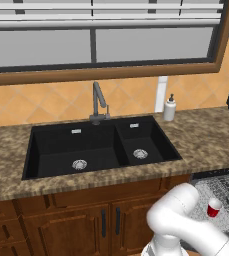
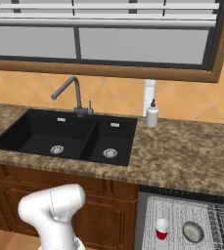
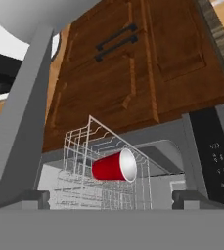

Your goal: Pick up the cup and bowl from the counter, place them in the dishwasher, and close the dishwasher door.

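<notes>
The cup (image 2: 162,229) is seen standing upright on the grey wire rack (image 2: 179,215) of the dishwasher (image 2: 147,215), and the bowl (image 2: 193,231) is set just beside it on the same rack. In the hand view the cup (image 3: 114,166) is turned sideways by the camera's roll, framed by rack wires. The hand (image 3: 111,199) is spread wide with nothing held between its fingers (image 3: 30,197). The dishwasher door is cut off by the frame edges. Above the rack, the counter (image 2: 182,156) is topped by a soap bottle (image 2: 152,114) near the black sink (image 2: 69,136).
</notes>
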You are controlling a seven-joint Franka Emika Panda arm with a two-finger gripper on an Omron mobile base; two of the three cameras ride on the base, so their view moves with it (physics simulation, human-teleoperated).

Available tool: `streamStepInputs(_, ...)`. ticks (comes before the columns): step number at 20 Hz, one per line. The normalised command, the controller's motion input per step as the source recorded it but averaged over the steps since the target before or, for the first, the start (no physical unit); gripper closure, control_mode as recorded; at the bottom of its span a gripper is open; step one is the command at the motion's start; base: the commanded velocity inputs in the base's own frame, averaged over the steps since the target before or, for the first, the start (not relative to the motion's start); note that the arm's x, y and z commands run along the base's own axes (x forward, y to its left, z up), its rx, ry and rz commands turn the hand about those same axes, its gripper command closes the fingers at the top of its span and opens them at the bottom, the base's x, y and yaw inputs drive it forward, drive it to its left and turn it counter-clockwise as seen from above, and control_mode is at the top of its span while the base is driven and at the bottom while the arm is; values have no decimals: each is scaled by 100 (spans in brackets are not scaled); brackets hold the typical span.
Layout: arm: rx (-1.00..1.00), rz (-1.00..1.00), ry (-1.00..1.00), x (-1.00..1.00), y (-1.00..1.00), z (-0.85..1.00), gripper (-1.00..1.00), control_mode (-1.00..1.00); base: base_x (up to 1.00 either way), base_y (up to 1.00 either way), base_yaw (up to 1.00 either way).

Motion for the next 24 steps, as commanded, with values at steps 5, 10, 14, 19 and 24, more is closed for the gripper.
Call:
streamStepInputs(5, 0, 15, -7, -3, -11, -36, -100, -100, 0, 0, 0)
streamStepInputs(10, 0, 3, -8, -19, -21, -33, -100, -100, 0, 0, 0)
streamStepInputs(14, 5, 0, -5, -32, -15, -27, -100, -100, 0, 0, 0)
streamStepInputs(19, 6, 0, -19, -37, 3, -64, -100, -100, 0, 0, 0)
streamStepInputs(24, 5, 0, -25, -4, 22, -76, -100, -100, 0, 0, 0)
